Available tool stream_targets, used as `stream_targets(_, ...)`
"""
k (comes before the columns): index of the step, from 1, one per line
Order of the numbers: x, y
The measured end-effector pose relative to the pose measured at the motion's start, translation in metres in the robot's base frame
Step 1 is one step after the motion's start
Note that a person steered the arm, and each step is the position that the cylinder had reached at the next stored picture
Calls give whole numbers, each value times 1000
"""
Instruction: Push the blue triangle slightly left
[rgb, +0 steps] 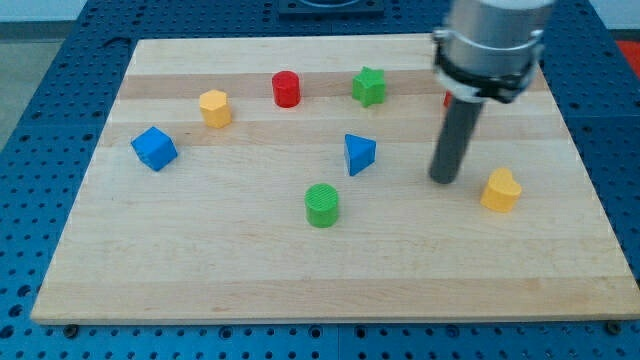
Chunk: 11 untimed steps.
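The blue triangle (358, 154) lies near the middle of the wooden board (200, 270). My tip (444, 179) rests on the board to the triangle's right, about a block's width or more away, not touching it. A yellow block (500, 190) sits just right of the tip. The arm's grey body hangs over the board's upper right.
A green cylinder (322, 204) sits below-left of the triangle. A green star-like block (368, 86), a red cylinder (286, 88) and a yellow block (214, 107) lie along the top. A blue cube (154, 148) is at the left. A red block (447, 99) is mostly hidden behind the rod.
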<state>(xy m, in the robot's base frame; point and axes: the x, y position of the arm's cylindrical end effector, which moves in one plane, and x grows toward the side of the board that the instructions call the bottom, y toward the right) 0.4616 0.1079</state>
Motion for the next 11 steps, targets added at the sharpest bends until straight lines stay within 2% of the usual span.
stream_targets(1, -1, -32)
stream_targets(5, -2, -22)
stream_targets(6, -2, -42)
stream_targets(9, -22, -8)
stream_targets(10, -27, -34)
stream_targets(11, -27, -94)
